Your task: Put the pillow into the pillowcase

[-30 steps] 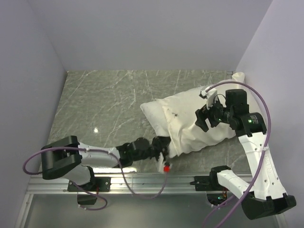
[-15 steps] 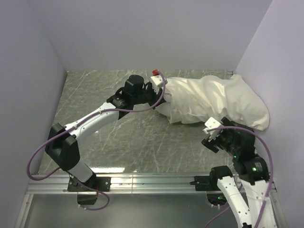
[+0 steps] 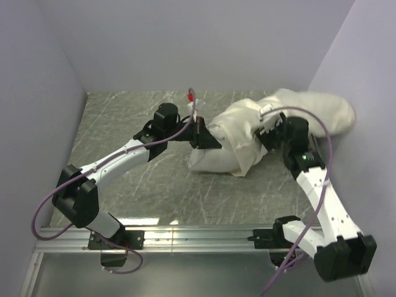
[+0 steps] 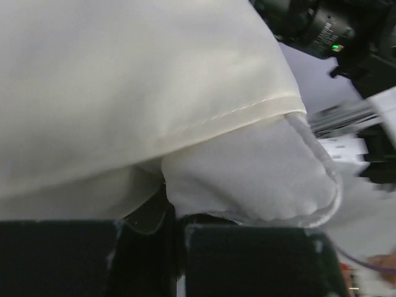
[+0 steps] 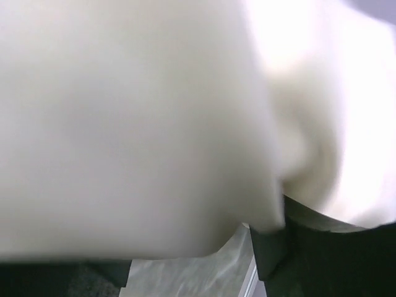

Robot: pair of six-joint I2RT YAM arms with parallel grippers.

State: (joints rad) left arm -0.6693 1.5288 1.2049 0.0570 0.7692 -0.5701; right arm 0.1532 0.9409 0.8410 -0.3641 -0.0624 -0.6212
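Pillow (image 4: 247, 176) mostly inside case (image 4: 124, 80); white corner pokes past hem. Left pincer (image 4: 175, 229) pressed together, apparently on case edge. Right pincer (image 3: 270, 133) against fabric, state unclear. Remaining: tuck corner in.

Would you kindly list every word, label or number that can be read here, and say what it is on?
No text can be read.
The pillowcase and pillow are plain.
A white plate beyond them in the left wrist view is too blurred to read.
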